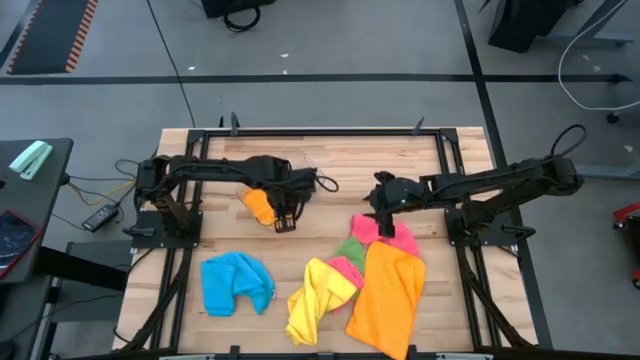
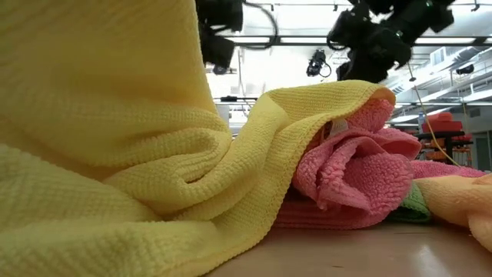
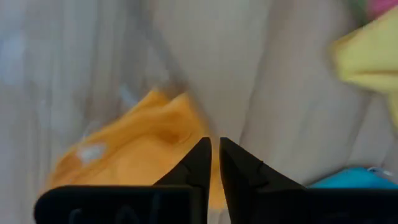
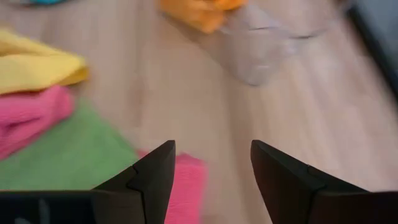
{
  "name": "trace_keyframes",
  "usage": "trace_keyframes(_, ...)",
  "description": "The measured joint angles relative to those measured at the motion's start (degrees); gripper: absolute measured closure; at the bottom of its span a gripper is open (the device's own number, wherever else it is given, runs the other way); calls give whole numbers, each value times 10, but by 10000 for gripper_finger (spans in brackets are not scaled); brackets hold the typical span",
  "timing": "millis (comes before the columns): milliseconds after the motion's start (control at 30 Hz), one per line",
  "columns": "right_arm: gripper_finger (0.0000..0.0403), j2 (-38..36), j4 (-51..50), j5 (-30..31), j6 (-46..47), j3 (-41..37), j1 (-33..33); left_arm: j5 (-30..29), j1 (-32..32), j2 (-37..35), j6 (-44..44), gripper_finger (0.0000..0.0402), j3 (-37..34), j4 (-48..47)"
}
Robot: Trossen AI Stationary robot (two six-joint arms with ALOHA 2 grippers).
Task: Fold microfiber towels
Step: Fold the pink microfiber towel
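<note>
Left gripper [image 3: 214, 149] over clear tub [image 1: 285, 172], fingertips nearly together with thin gap, nothing between them; small orange towel [image 1: 259, 205] just beneath and beside tips.

Right gripper [image 4: 211, 163] jaws wide, empty, above pink towel [image 1: 400, 238]; green towel [image 1: 352, 250] just beside, big orange towel [image 1: 388, 296] near.

Yellow towel [image 1: 315, 300] and blue towel [image 1: 235, 281] well apart from both grippers, toward table's near edge.
</note>
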Motion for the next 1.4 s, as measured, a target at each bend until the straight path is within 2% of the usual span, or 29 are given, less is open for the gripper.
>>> trace_keyframes(167, 185, 0, 88, -68, 5, -63, 3, 20, -53, 0, 55, 377, 0, 49)
trace_keyframes(400, 185, 0, 174, -74, 27, -115, 85, 20, -115, 0, 63, 394, -18, 107)
trace_keyframes(467, 185, 0, 188, -56, 26, -117, 118, 20, -128, 0, 51, 385, -31, 128)
trace_keyframes(667, 185, 6, 186, 67, 52, -118, 195, 18, -164, 0, 11, 365, -54, 152)
trace_keyframes(900, 185, 68, 138, 171, 100, -118, 197, 18, -200, 0, -13, 379, -54, 198)
trace_keyframes(1167, 192, 136, 129, 145, 49, -118, 180, 18, -222, 0, -48, 388, -54, 199)
trace_keyframes(1333, 218, 176, 141, 142, 15, -117, 179, 18, -226, 0, -55, 378, -54, 200)
trace_keyframes(1400, 236, 188, 150, 169, 8, -116, 180, 18, -226, 0, -55, 375, -54, 200)
